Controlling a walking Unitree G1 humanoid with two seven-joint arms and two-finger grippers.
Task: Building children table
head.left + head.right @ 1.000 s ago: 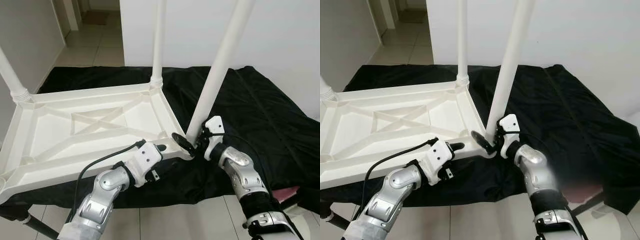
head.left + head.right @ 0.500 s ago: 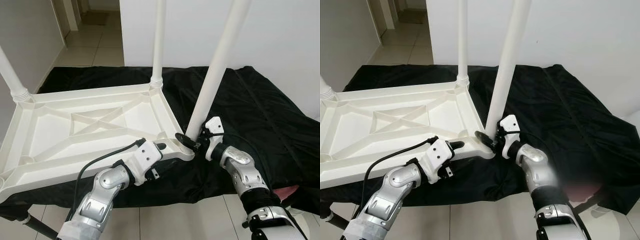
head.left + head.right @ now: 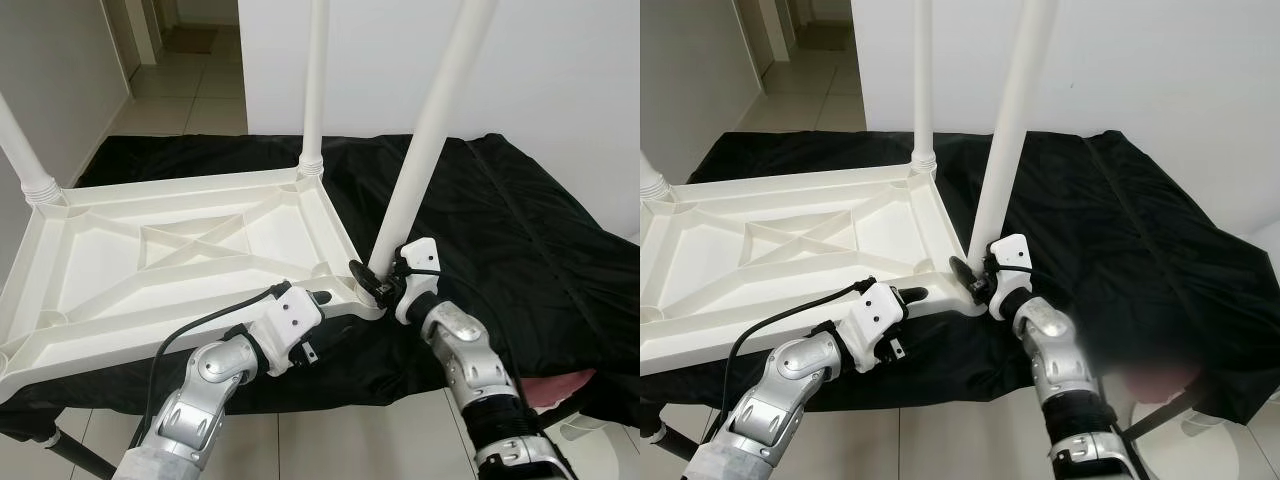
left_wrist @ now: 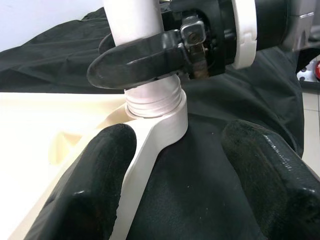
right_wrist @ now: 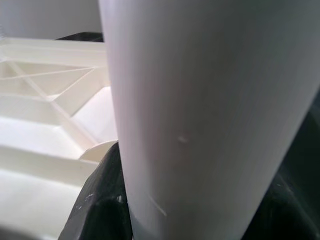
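The right hand is clamped on the stiff, smooth leg just above its threaded socket. The left hand, fingers apart, straddles the light tabletop at its near right corner.

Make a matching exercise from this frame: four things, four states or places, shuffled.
Things:
1. right gripper
2. left gripper
3. far leg
4. black cloth

States:
A. spread under the upturned tabletop
B. open, at the tabletop's near edge
C. standing in its far corner socket
D. clamped on the near leg just above its socket

Pairs: 1-D, 2-B, 3-C, 4-A
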